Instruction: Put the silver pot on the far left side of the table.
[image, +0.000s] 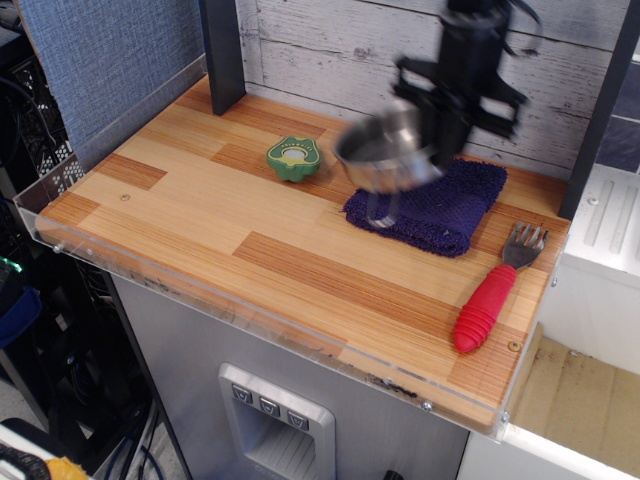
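The silver pot (383, 158) is lifted in the air, blurred by motion, above the left edge of the purple towel (432, 204). Its wire handle hangs down below it. My black gripper (436, 132) is shut on the pot's right rim and holds it tilted. The table (230, 215) of striped wood planks spreads out to the left of the pot.
A green pepper-shaped toy (293, 158) lies on the table just left of the pot. A red-handled fork (493, 292) lies near the right front corner. A dark post (223, 52) stands at the back left, with a blue panel along the left side.
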